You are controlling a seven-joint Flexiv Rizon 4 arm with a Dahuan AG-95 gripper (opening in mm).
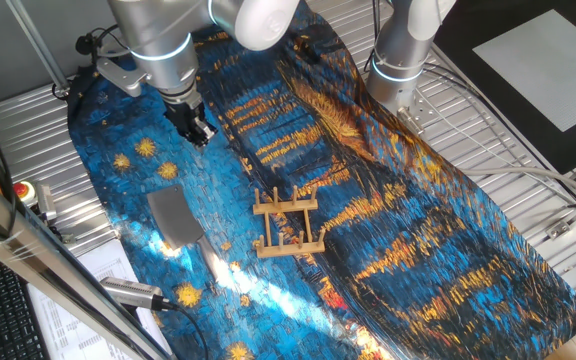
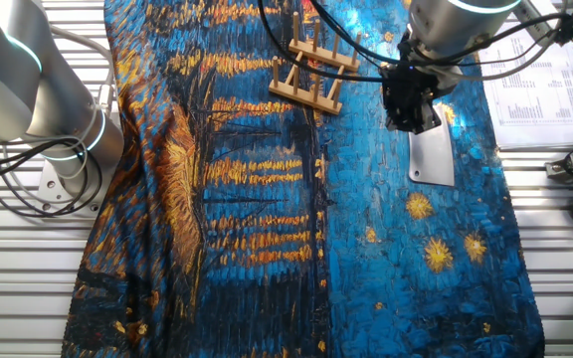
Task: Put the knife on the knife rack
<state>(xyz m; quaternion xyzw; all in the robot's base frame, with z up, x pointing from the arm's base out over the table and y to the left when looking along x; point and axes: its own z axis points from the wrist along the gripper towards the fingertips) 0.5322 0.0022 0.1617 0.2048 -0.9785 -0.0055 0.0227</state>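
Dull-grey metal marks the knife (image 1: 176,217), which is laid flat on the painted cloth (image 1: 408,230) covering the desk (image 1: 528,190), its broad blade fully exposed and its pale handle pointed away from the arm's base. Nothing is held by the end effector (image 1: 196,128); it is suspended above the cloth, near the blade's far edge but clear of it, and whether its fingers are apart cannot be told. The knife rack (image 1: 288,224) is stood upright beside the knife, pegs up, apart from it. Judged from this layout, the knife has not yet been grasped.
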